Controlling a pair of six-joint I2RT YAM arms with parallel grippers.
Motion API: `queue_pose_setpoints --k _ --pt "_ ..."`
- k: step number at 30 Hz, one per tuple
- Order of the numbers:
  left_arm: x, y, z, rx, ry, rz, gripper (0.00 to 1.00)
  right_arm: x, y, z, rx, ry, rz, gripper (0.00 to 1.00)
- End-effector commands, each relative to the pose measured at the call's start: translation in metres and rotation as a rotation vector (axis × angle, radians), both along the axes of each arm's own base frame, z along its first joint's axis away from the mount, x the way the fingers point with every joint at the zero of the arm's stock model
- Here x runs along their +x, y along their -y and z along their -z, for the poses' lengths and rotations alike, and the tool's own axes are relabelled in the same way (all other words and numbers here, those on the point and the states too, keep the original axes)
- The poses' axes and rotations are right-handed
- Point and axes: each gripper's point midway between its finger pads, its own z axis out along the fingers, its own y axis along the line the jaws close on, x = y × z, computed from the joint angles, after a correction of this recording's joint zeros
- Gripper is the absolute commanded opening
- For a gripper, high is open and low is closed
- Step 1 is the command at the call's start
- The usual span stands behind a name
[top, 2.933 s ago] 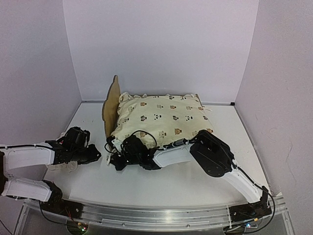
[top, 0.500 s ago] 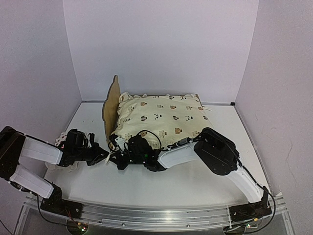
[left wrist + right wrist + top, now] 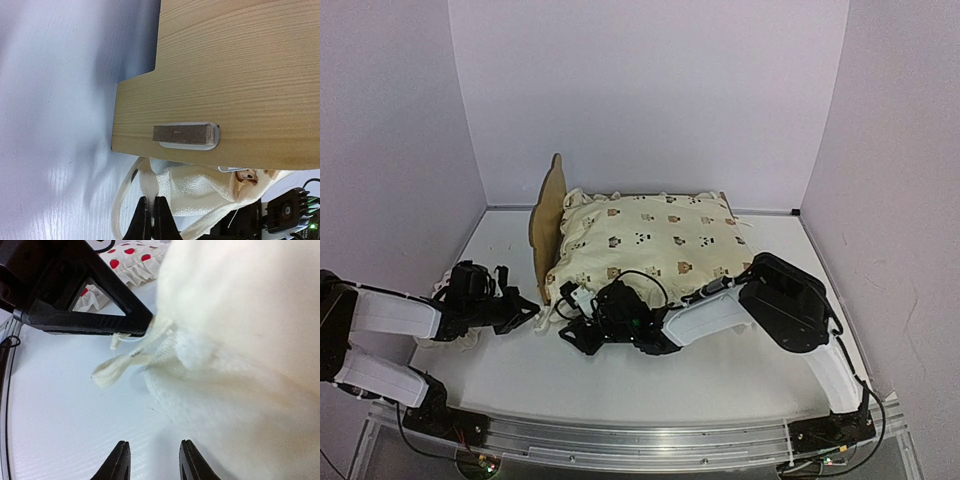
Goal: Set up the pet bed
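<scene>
The pet bed stands at the back of the table, its plywood headboard [image 3: 546, 215] on the left, seen close up as a headboard [image 3: 225, 75] in the left wrist view. A cream cushion [image 3: 655, 240] printed with bear faces lies on it. My left gripper [image 3: 150, 200] is shut on a cream tie strap at the cushion's front left corner [image 3: 200, 187], just below the headboard. My right gripper [image 3: 153, 445] stands open over bare table with nothing between its fingers, close to the cushion's edge [image 3: 240, 340] and the loose strap end [image 3: 117, 367]. From above, the left gripper [image 3: 532, 310] and right gripper [image 3: 572, 336] are close together.
A small white pillow with red spots [image 3: 131, 254] lies on the table behind the left gripper's black body [image 3: 75, 295], and under the left arm in the top view [image 3: 460, 338]. White walls close off the left, back and right sides.
The left gripper has shut on the cushion's strap. The right gripper has opened and drawn back a little towards the near right.
</scene>
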Motion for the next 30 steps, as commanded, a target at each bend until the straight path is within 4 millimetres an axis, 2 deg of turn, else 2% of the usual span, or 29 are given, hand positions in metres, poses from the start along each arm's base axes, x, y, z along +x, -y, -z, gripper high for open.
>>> queue_pose_setpoints --k 1,5,10,16,21,27,30 --pt "0.000 -0.005 -0.001 0.027 0.015 -0.006 0.00 0.004 0.022 -0.043 -0.030 0.104 0.044 0.37" --pt "-0.001 -0.004 0.000 0.027 0.011 -0.005 0.00 0.006 0.039 -0.033 -0.103 0.136 0.069 0.41" --pt "0.000 -0.004 -0.002 0.032 0.015 -0.001 0.00 0.022 0.043 -0.020 -0.175 0.152 0.091 0.45" --pt "0.000 -0.004 -0.002 0.039 0.012 0.002 0.00 0.042 0.031 -0.008 -0.187 0.105 0.076 0.46" --pt "0.001 -0.003 -0.001 0.040 0.007 0.007 0.00 0.048 0.012 0.000 -0.169 0.100 0.030 0.49" --pt "0.003 -0.003 -0.001 0.061 -0.002 0.017 0.00 0.045 -0.007 0.006 -0.162 0.149 -0.072 0.54" --pt "0.004 -0.006 -0.006 0.099 -0.006 0.025 0.00 0.041 -0.007 0.005 -0.162 0.153 -0.099 0.54"
